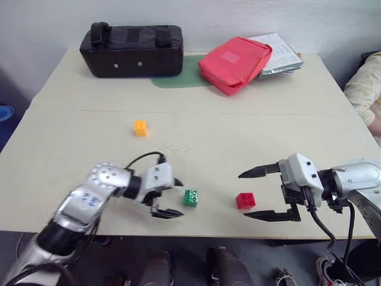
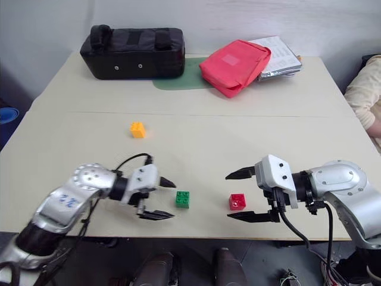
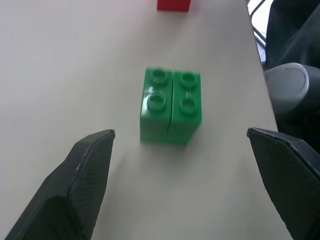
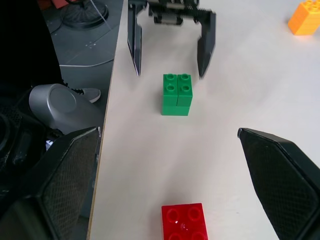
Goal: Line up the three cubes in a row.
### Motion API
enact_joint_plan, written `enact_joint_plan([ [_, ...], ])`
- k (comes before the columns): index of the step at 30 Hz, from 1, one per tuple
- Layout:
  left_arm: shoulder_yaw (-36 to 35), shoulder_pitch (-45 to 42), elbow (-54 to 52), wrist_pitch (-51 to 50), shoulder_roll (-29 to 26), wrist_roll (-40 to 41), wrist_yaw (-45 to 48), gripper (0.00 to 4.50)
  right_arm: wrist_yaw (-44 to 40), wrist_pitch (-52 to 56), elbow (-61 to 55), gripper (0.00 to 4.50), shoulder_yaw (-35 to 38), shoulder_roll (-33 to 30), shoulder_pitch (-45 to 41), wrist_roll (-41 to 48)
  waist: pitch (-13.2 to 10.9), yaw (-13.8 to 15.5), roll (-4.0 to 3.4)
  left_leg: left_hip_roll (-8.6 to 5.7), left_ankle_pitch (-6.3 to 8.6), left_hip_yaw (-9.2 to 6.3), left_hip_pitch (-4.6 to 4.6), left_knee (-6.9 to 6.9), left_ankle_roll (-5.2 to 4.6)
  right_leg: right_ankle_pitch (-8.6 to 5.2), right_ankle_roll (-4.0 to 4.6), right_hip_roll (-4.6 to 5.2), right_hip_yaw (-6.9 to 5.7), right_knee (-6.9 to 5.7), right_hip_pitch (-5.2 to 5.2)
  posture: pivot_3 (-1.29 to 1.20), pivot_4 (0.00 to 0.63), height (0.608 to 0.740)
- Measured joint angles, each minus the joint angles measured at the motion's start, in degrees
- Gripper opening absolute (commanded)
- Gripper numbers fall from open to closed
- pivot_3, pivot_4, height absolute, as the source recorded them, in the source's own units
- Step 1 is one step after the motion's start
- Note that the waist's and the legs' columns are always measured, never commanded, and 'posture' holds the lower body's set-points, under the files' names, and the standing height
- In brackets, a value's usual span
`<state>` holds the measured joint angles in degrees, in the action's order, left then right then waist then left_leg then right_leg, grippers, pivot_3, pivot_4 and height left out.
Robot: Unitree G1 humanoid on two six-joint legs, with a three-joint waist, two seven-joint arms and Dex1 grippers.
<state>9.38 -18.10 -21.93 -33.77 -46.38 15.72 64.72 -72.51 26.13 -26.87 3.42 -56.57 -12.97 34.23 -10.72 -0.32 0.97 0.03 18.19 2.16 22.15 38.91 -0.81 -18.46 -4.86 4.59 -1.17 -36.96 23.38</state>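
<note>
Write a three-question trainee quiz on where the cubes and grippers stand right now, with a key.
1. True or false: the left gripper is shut on the green cube.
2. Which cube lies apart from the other two, farther from the near table edge? A) red B) green C) yellow-orange
3. Fill in: the red cube lies between the open fingers of the ____ gripper.

Key
1. False: its fingers stand open and the green cube sits free on the table just past their tips.
2. C: the yellow-orange cube sits alone toward the black bag.
3. Right: the right gripper.
</note>
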Motion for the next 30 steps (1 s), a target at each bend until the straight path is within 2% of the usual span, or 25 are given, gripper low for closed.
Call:
enact_joint_plan([
  [3,-10.61,8.69,1.14,2.31,-4.20,2.48,1.09,4.47,-0.05,-0.08,2.40,4.50,-0.34,0.91,-2.23,-0.03,0.00,-0.08,0.00,0.01,0.01,-0.01,-0.01,-0.02,0.01,-0.01,0.02,0.05,-0.01,0.03,0.02,0.00,0.150,0.740],
  [9,-30.77,23.93,6.87,7.69,-5.70,5.51,2.26,4.47,-0.66,-1.33,5.91,4.50,-1.04,2.95,-6.05,-0.29,0.00,0.05,0.00,-0.01,0.17,-0.03,0.00,-0.08,-0.10,-0.03,0.05,0.15,-0.05,0.15,0.01,0.00,0.150,0.740],
  [14,-41.30,32.19,9.42,10.47,-5.51,4.56,-0.04,4.47,-1.64,-2.55,9.36,4.50,-2.55,4.73,-8.61,-1.52,0.00,0.08,0.00,-0.03,0.23,-0.02,-0.01,-0.19,-0.19,-0.03,0.06,0.19,-0.08,0.20,0.01,0.00,0.150,0.740],
  [17,-41.90,31.59,7.99,8.99,-4.53,4.72,-3.31,4.47,-2.06,-3.69,10.92,4.50,-4.26,6.04,-10.85,-2.29,0.00,0.30,0.00,-0.10,0.23,-0.05,-0.02,-0.33,-0.19,-0.03,0.06,0.27,-0.12,0.19,0.03,0.00,0.150,0.740],
  [19,-39.83,28.64,6.04,5.93,-4.04,4.74,-6.77,4.47,-2.20,-3.88,11.65,4.50,-4.65,6.36,-11.75,-2.78,0.00,0.36,0.00,-0.14,0.22,-0.07,-0.02,-0.36,-0.19,-0.03,0.06,0.30,-0.14,0.19,0.03,0.00,0.150,0.740],
  [25,-33.08,9.34,2.24,-14.08,0.96,8.32,-23.10,4.47,0.77,-2.81,12.05,4.50,-4.75,8.29,-15.73,-2.81,0.01,0.03,0.02,-0.16,0.06,-0.04,0.01,-0.37,0.05,0.00,0.01,0.23,-0.11,-0.01,0.10,0.00,0.150,0.740],
  [30,-25.19,-6.58,3.26,-27.63,8.83,7.87,-36.46,4.47,2.81,-1.95,12.37,4.50,-4.43,8.64,-15.70,-2.85,0.01,0.29,0.04,-0.15,0.02,-0.02,0.11,-0.20,0.09,0.03,-0.06,0.09,-0.12,-0.13,0.09,0.00,0.150,0.740],
])
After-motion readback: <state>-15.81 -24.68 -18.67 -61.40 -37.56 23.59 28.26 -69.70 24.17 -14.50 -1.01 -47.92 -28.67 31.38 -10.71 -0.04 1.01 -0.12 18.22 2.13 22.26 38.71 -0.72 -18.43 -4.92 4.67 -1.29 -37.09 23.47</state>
